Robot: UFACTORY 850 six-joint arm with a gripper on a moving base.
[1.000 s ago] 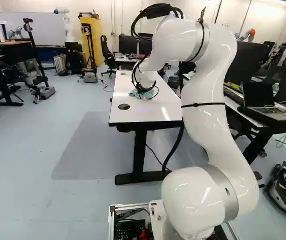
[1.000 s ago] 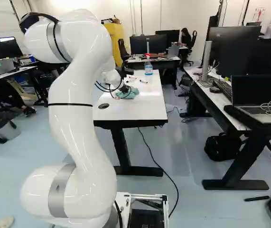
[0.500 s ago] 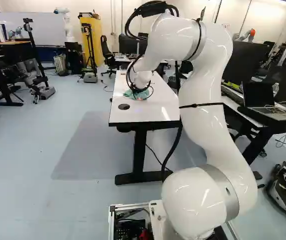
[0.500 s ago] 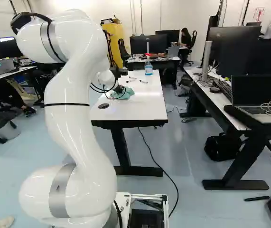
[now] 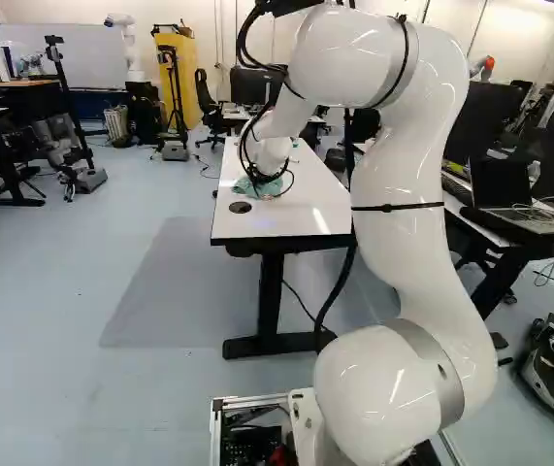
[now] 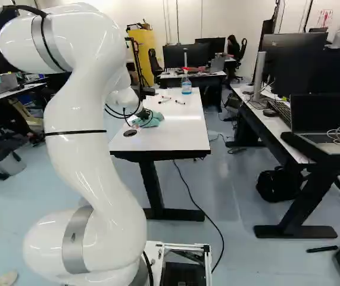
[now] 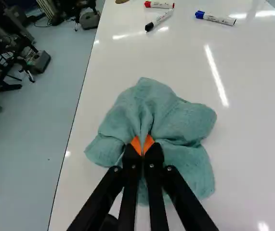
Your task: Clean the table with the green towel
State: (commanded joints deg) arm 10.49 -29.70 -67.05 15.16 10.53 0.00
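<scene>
In the right base view my gripper [image 6: 137,123] is low over the white table [image 6: 178,138], near its left edge, largely hidden by the wrist and cables. The green towel [image 6: 153,118] lies bunched on the tabletop there. Seen from the wrist, the gripper [image 7: 142,144] has its orange pads pinched together on a fold of the towel [image 7: 188,120]. The cloth spreads out ahead of the fingers and to both sides, resting on the surface.
Ahead of the towel lie a red marker [image 7: 159,5], a black marker [image 7: 160,20] and a blue marker [image 7: 215,19]. A spray bottle [image 6: 186,85] stands farther along the table. A dark round grommet [image 6: 130,133] is near the gripper. A desk with a laptop [image 6: 321,119] stands to the right.
The arm has swung left, drawing the gripped towel across the tabletop toward the table's left edge. The base has not moved.
</scene>
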